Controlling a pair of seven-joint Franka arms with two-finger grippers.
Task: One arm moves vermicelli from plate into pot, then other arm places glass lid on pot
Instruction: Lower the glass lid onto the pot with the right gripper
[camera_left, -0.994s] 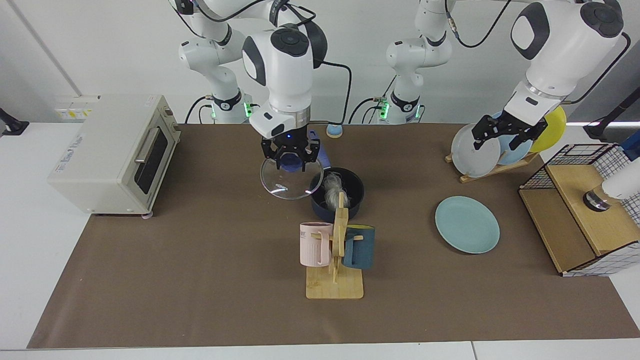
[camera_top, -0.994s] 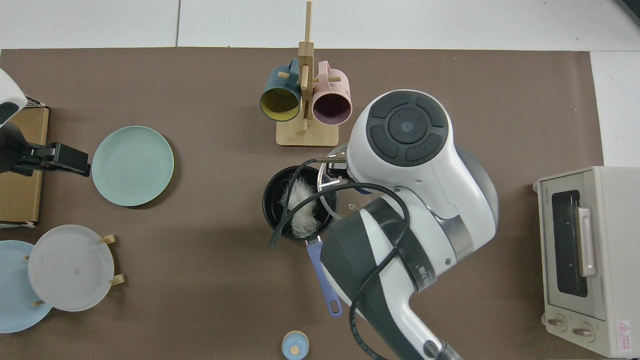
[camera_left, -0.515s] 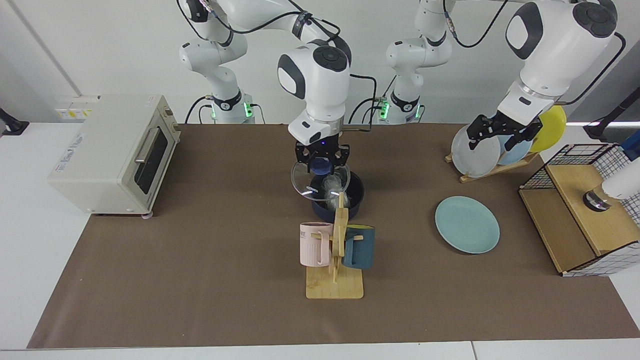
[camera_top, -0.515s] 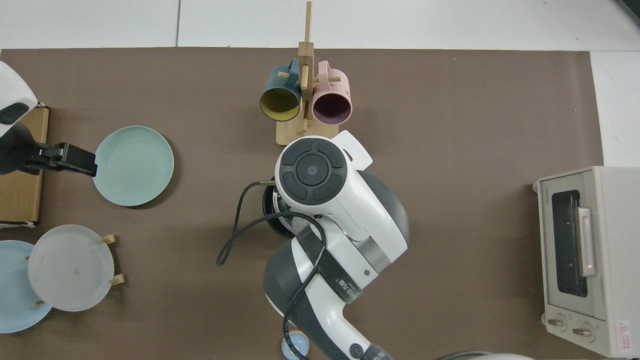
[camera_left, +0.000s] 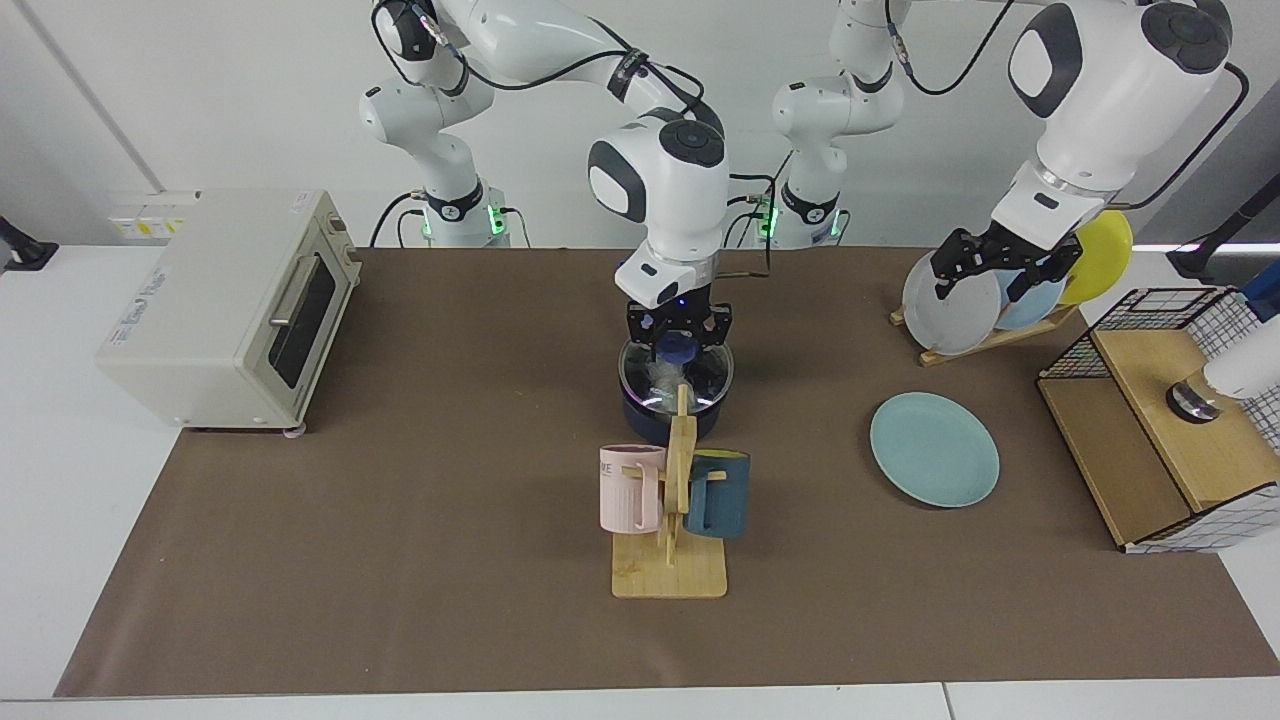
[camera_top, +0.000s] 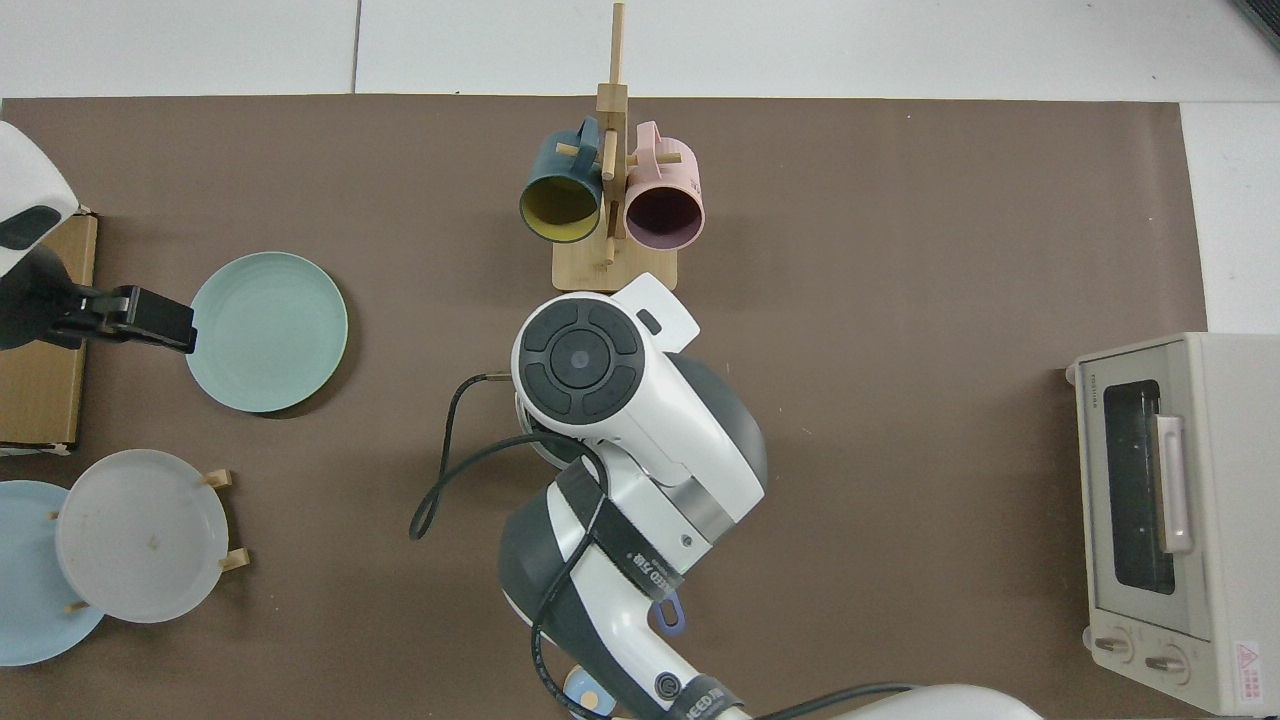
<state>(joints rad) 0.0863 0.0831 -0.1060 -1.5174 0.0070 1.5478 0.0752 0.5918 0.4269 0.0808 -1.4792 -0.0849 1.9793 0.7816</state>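
My right gripper is shut on the dark blue knob of the glass lid. The lid lies level over the mouth of the navy pot, at its rim. The white vermicelli shows through the glass, inside the pot. In the top view the right arm hides the pot and lid, leaving only the blue handle tip showing. The teal plate lies bare to the side. My left gripper hangs open and holds nothing, in front of the plate rack and above the table.
A wooden mug tree with a pink and a dark blue mug stands just in front of the pot. A toaster oven sits at one end. A plate rack and a wire basket are at the other.
The right gripper carried the glass lid from beside the pot to over it and lowered it to the rim. The left gripper shifted slightly near the rack.
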